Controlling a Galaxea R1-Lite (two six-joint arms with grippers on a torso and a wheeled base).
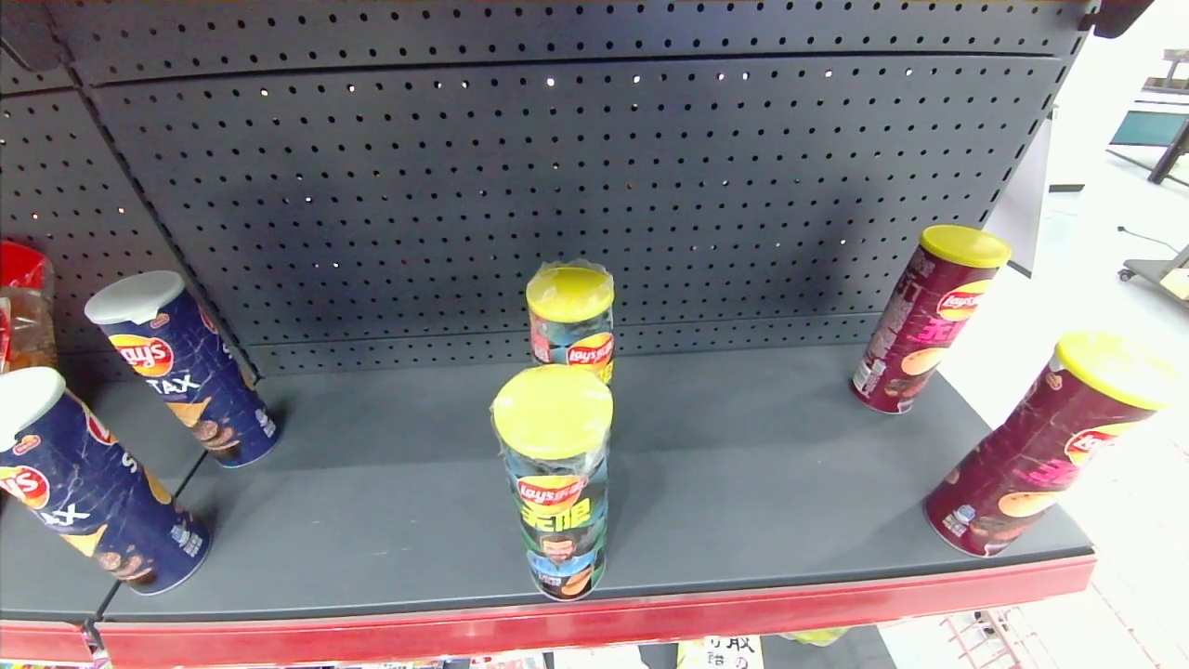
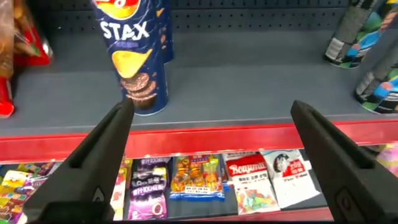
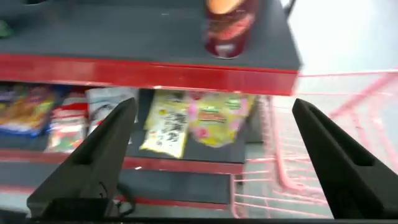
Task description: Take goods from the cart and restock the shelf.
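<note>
The dark grey metal shelf (image 1: 743, 483) with a red front lip carries six tall cardboard crisp tubes, all upright. In the middle I see two plastic-wrapped tubes with yellow lids. The near green-and-blue tube (image 1: 555, 483) stands close to the lip, and the far green-and-blue tube (image 1: 570, 321) stands behind it against the perforated grey back panel (image 1: 557, 186).

At the right are two yellow-lidded tubes. The far maroon tube (image 1: 929, 321) is by the back panel, and the near maroon tube (image 1: 1040, 451) is at the front right corner. At the left are two with white lids, the far navy tube (image 1: 181, 367) and the near navy tube (image 1: 88, 483).

My left hand (image 2: 211, 107) is spread wide and holds nothing. It sits in front of the red lip, just right of the near navy tube. My right hand (image 3: 214, 104) is also spread and empty, and faces the lip below the near maroon tube.

Under the lip, a row of bright snack packets (image 2: 199, 183) lines the lower shelf. The pink wire cart (image 3: 348, 162) stands low at the right, past the end of the shelf.
</note>
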